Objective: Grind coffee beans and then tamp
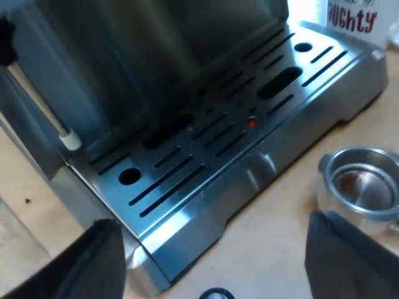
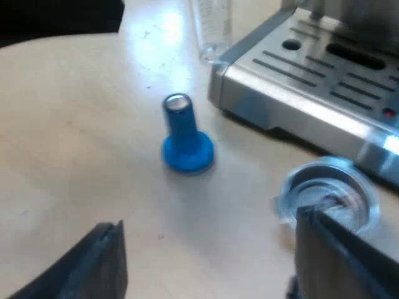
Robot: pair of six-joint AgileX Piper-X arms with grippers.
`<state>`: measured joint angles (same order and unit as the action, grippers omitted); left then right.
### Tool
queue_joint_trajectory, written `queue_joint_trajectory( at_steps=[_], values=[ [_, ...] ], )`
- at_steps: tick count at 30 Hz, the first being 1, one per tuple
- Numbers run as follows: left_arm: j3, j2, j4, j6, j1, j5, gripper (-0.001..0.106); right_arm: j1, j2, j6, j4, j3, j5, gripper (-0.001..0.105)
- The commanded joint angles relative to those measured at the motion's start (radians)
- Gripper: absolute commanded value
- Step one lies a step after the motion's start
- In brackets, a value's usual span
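Left gripper [image 1: 213,237] and right gripper [image 2: 209,224] were seen wide open, nothing held. Round metal holder [image 1: 360,187] (loose, not locked in) was found on table [image 2: 75,124] beside steel espresso machine [image 1: 206,156]; upright blue tamper [image 2: 185,140] near. Grinding judged unstarted: holder to be grasped first.

The blue tamper [image 2: 186,134] stood upright ahead of the jaws of the right gripper [image 2: 209,240]; the metal holder [image 2: 327,196] lay beside one.

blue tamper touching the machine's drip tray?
Apart. The right wrist view shows the blue tamper standing upright on the table, with bare tabletop between its base and the near corner of the drip tray.
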<state>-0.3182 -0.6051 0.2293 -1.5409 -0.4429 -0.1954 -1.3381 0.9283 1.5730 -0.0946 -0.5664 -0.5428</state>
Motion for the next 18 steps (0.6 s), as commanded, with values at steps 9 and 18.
queue_joint_trajectory(
  at_steps=[9, 18],
  values=[
    [-0.211, 0.142, 0.238, -0.102, 0.001, -0.003, 0.063, 0.155, -0.004, -0.091, -0.310, -0.230, 0.310, 0.059],
    [-0.263, 0.142, 0.247, -0.150, 0.018, 0.012, 0.060, 0.439, -0.039, -0.090, -0.359, -0.256, 0.462, 0.059]
  ],
)
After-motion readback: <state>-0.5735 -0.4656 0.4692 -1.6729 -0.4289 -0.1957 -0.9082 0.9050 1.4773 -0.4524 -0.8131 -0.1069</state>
